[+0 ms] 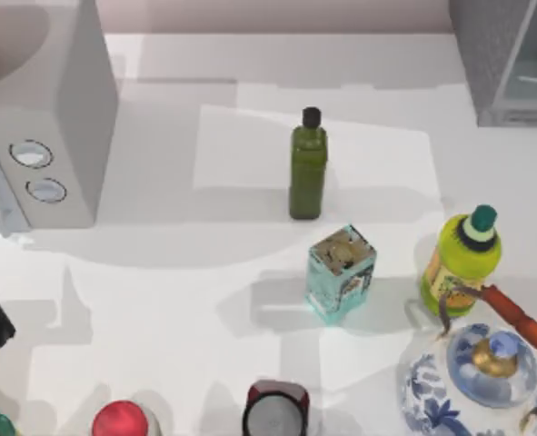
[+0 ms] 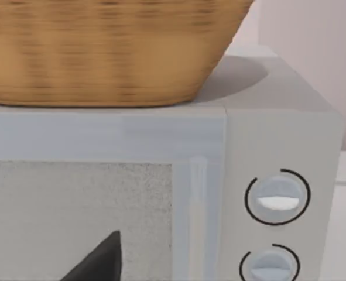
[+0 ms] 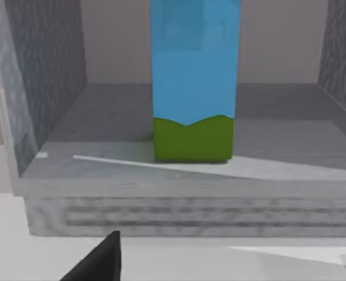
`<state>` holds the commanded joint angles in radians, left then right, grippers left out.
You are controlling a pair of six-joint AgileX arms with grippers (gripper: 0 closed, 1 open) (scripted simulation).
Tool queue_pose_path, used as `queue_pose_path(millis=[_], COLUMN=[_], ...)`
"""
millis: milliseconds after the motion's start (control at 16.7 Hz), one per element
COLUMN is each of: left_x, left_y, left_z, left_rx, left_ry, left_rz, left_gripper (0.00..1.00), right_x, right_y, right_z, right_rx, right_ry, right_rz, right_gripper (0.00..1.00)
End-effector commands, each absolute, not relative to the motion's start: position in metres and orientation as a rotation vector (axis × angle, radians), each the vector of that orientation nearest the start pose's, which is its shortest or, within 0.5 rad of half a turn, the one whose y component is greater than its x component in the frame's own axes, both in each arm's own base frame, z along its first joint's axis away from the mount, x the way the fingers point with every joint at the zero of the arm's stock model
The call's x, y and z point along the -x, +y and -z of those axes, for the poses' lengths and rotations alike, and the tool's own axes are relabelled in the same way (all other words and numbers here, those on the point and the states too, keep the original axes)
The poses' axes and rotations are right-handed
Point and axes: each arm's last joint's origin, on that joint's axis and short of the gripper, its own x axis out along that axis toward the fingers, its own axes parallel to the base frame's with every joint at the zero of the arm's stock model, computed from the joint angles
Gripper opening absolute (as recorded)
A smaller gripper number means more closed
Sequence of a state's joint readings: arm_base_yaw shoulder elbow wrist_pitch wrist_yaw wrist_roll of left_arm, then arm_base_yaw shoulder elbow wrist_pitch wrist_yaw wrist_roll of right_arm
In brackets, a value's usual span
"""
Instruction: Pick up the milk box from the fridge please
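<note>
I am in the approach step. From my right wrist camera the milk box [image 3: 194, 88] stands upright on the floor of the open fridge [image 3: 50, 88], near its front edge, untouched. My right pincer [image 3: 96, 260] sits outside the fridge, just in front of its sill; only 1 dark finger tip shows, so I cannot tell whether it is apart or together. My left arm idles facing the microwave [image 2: 266, 146]. Next I judge a straight reach inward, fingers spread around the carton's blue sides.
</note>
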<state>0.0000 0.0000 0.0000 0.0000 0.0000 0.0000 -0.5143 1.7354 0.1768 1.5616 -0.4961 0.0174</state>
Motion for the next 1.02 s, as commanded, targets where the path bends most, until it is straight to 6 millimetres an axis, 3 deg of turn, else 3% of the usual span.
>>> queue_pose_path(millis=[480,600,780,1020], left_x=[-0.106,-0.106,-0.106,-0.106], left_y=[-0.001,-0.001,-0.001,-0.001], left_z=[-0.16,-0.16,-0.16,-0.16], left_rx=[0.0,0.0,0.0,0.0], left_ry=[0.0,0.0,0.0,0.0], left_rz=[0.0,0.0,0.0,0.0], left_gripper=[1.0,1.0,1.0,1.0], right_x=[-0.205,-0.214,-0.246,-0.317], right_y=[-0.101,-0.1,-0.1,-0.108], right_z=[-0.109,-0.105,-0.096,-0.107], right_rx=[-0.002,-0.016,-0.041,-0.005], right_ry=[0.005,0.027,0.077,0.016], right_rz=[-0.003,-0.007,-0.017,-0.008], right_gripper=[1.0,1.0,1.0,1.0])
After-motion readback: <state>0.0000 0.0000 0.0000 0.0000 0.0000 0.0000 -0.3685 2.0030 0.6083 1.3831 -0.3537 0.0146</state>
